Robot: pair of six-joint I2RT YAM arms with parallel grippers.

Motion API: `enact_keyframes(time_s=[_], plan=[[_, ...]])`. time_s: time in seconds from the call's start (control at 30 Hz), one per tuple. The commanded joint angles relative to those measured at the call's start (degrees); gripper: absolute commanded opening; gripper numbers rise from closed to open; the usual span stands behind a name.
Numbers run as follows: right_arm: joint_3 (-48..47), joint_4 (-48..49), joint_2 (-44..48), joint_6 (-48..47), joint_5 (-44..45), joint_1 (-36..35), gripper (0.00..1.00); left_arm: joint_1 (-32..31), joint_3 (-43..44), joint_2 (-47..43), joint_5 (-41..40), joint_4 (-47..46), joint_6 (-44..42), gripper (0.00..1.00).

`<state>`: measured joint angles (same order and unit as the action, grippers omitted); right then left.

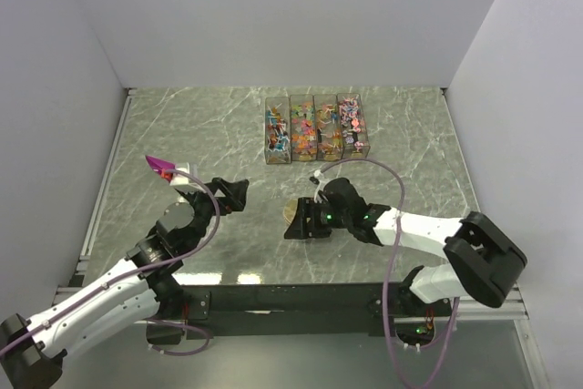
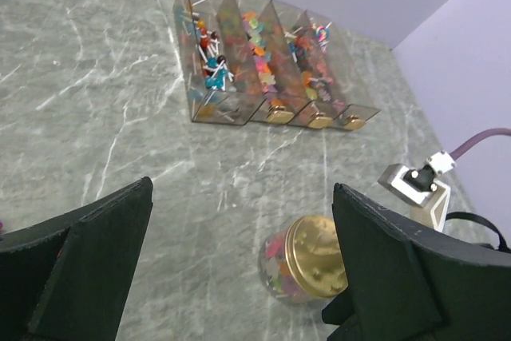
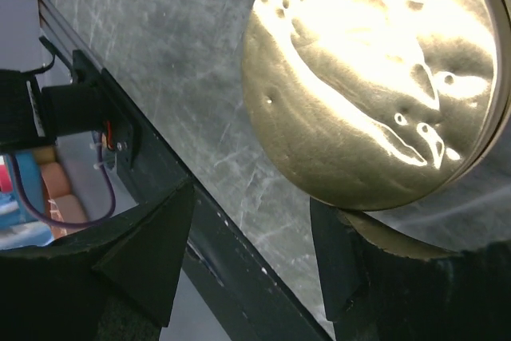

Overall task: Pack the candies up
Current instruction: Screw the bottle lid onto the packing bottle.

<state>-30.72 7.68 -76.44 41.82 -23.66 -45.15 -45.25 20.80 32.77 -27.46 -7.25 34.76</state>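
The candies (image 1: pixel 314 125) are tiny wrapped sweets in mixed colours filling a clear four-compartment organiser (image 1: pixel 316 158) at the back; they also show in the left wrist view (image 2: pixel 259 49). More candies (image 2: pixel 278 265) show inside a small clear jar standing upright with a gold lid (image 2: pixel 318 255). My right gripper (image 1: pixel 299 223) is open right at this jar; the lid (image 3: pixel 375 77) fills its view, just above one finger (image 3: pixel 343 261). My left gripper (image 1: pixel 239 196) is open and empty, left of the jar, and looks toward it between its fingers (image 2: pixel 88 269).
A magenta scoop (image 1: pixel 160 167) sits by my left wrist. The organiser (image 2: pixel 231 113) has gold caps along its near edge. The table's black front rail (image 3: pixel 231 253) lies a short way from my right gripper. Walls close in the left, back and right.
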Motion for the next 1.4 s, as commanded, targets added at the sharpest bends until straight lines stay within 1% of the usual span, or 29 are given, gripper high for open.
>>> enact_keyframes(time_s=[0.0,0.07,0.13,0.17,0.27,0.33,0.47,0.57,0.6,0.67,0.7,0.77,0.8,0.83,0.97,1.0,1.03,1.17,1.3,1.37], plan=[[-1.4,8.7,-1.9,3.0,1.1,-0.3,0.67,-0.2,-0.8,1.2,1.4,-2.4,-2.9,0.99],[-1.6,9.5,-3.2,3.2,3.1,0.6,0.67,-0.2,-3.0,1.9,5.4,-5.7,-4.2,0.99],[-1.7,11.4,-4.1,3.6,4.9,1.5,0.67,-0.2,-5.1,3.2,7.8,-12.4,-5.2,1.0],[-1.7,11.9,-4.2,3.7,5.5,2.8,0.67,-0.2,-6.6,3.9,10.5,-14.6,-5.5,1.0],[-2.1,13.1,-4.9,2.7,6.6,5.1,0.67,-0.3,-8.2,7.9,14.7,-20.6,-7.0,1.0],[-3.4,12.2,-5.3,1.1,6.5,7.3,0.67,-0.3,-8.8,11.0,16.6,-23.4,-8.6,0.99],[-5.1,8.8,-4.8,-2.7,5.7,10.2,0.68,-0.8,-11.6,15.8,21.1,-34.7,-12.2,0.99],[-5.1,6.4,-3.0,-5.2,4.0,13.0,0.68,-1.3,-12.7,20.5,23.1,-39.0,-14.7,1.0],[-5.2,4.8,-2.1,-6.8,3.3,13.7,0.69,-1.4,-13.1,23.2,24.5,-42.3,-16.1,0.99],[-6.1,2.7,-1.3,-9.9,2.1,15.0,0.69,-2.4,-13.8,26.2,25.0,-45.7,-18.5,0.99],[-6.5,0.7,-0.5,-11.0,2.0,15.2,0.7,-2.7,-13.9,29.7,24.8,-48.4,-19.1,0.99],[-7.9,-1.3,0.0,-13.8,1.4,15.3,0.71,-3.9,-13.8,33.2,23.7,-51.1,-20.3,0.99],[-8.4,-3.4,0.2,-14.6,1.3,15.5,0.72,-4.1,-13.7,36.9,23.2,-52.9,-20.8,1.0],[-9.1,-4.3,0.1,-15.3,1.3,15.5,0.73,-4.3,-13.4,38.6,22.8,-55.7,-21.1,1.0],[-12.8,-7.4,-0.7,-18.3,1.8,16.1,0.73,-5.0,-10.6,45.9,22.6,-60.0,-22.9,0.99],[-14.4,-9.1,-1.4,-18.9,2.1,16.8,0.73,-5.0,-10.3,48.6,22.5,-61.2,-23.3,0.99],[-15.3,-9.7,-1.9,-19.3,2.2,17.0,0.73,-5.0,-10.2,50.0,22.5,-64.4,-23.7,0.99],[-19.7,-12.9,-4.8,-22.1,2.0,18.1,0.71,-5.0,-8.2,57.1,23.2,-70.5,-25.8,0.99],[-26.4,-17.7,-10.4,-24.5,1.0,18.7,0.66,-5.1,-5.9,64.1,23.0,-73.9,-27.6,1.0],[-29.9,-19.0,-12.7,-25.9,-0.3,18.9,0.66,-5.1,-4.9,65.8,22.6,-74.8,-28.8,0.99]])
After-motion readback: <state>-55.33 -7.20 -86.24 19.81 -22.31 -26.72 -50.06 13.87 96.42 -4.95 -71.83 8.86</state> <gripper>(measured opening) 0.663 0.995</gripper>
